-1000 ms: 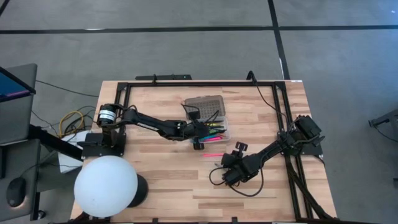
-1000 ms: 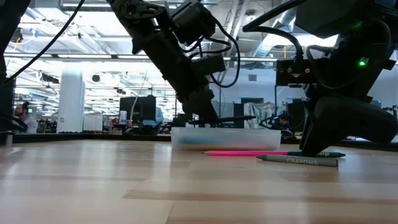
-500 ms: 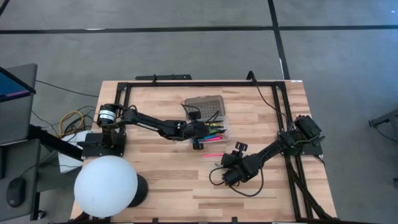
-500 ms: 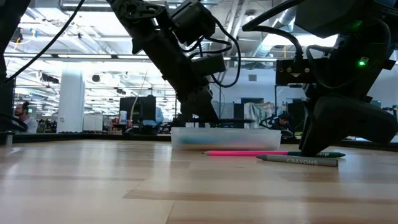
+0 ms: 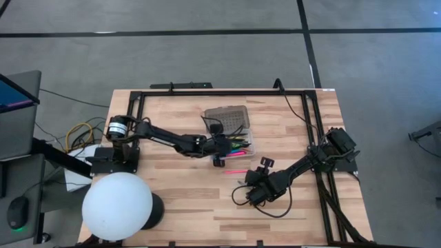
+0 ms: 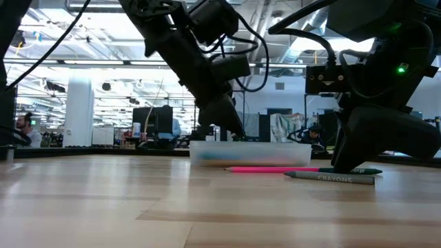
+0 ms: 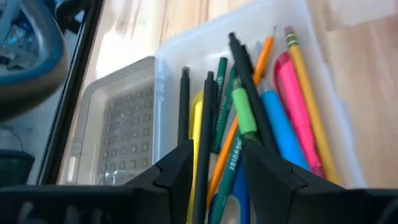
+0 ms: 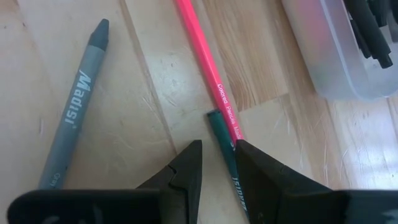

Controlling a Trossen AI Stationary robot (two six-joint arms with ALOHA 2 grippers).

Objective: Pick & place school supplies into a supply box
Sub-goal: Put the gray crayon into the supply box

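Left gripper had spread apart since earlier frame, released, above supply box at table centre. Pens lay inside. Pink pencil at box's 6 o'clock. Right gripper parted, empty, over green pencil.

We are counting one translucent plastic supply box with a grid-textured lid, three loose sticks on the wooden table, one pink pencil, one grey crayon, one dark green pencil, one large white sphere, two dark arms
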